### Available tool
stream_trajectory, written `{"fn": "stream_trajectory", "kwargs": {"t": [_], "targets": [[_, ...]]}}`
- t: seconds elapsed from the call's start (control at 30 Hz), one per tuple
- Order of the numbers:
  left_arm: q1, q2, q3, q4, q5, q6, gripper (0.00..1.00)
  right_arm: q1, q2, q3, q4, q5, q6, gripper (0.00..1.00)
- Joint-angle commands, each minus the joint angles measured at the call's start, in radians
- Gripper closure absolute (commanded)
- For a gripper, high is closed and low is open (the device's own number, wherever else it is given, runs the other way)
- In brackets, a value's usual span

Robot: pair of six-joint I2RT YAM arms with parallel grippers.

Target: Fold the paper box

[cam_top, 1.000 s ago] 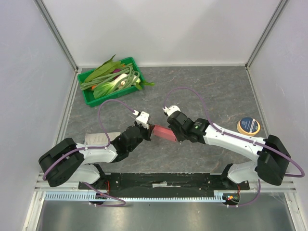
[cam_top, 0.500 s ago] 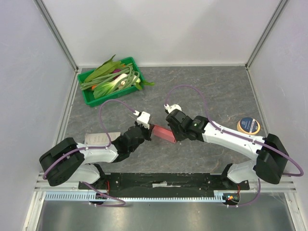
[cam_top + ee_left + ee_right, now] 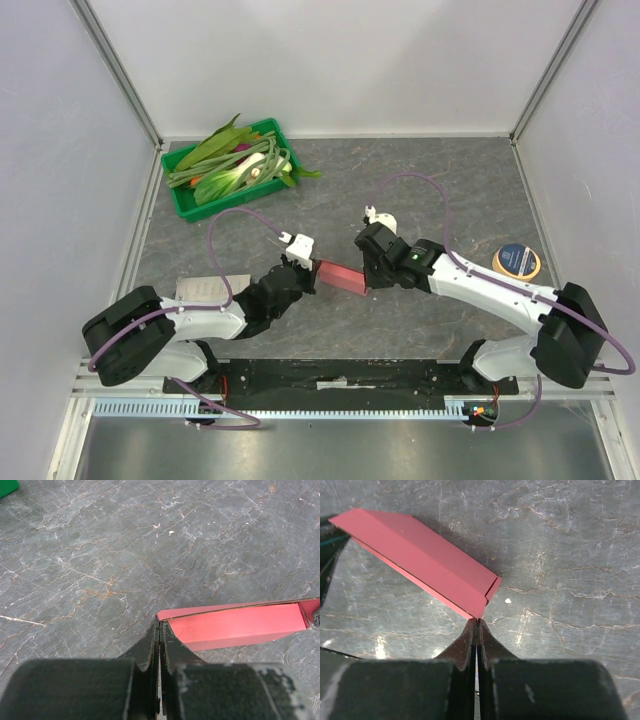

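Pink-red card is met right at the tips of both tools. The left tool (image 3: 159,630) is fully closed, and one end corner of the paper box (image 3: 235,627) is pinched between its tips. The right tool (image 3: 477,627) is likewise closed tight on the opposite end corner. The box is thus held as an opened sleeve between the two tools, and a shadow beneath it suggests that it is raised slightly off the bench (image 3: 450,190). No flap is seen tucked, so the folding is judged to be at an early stage.

Only a sliver of card is caught in each grip. If the tools are drawn apart or twisted unevenly, a corner could be pulled free or torn. If they are pushed together off-line, the card could be creased away from its scored lines.

Behind the left tool a white booklet (image 3: 205,288) is seen. Well out to the side of the right tool lies a tape roll (image 3: 517,262). Far ahead of the left tool a green tray (image 3: 170,180) of vegetables is set.
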Motion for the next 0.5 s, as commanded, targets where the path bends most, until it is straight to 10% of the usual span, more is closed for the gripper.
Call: {"fn": "stream_trajectory", "kwargs": {"t": [0.0, 0.47], "targets": [[-0.042, 0.028, -0.007, -0.106, 0.036, -0.008, 0.98, -0.021, -0.054, -0.018, 0.16, -0.048, 0.146, 1.0], [-0.064, 0.03, -0.004, -0.106, 0.02, -0.002, 0.98, -0.089, -0.103, -0.1, 0.258, -0.123, 0.353, 1.0]]}}
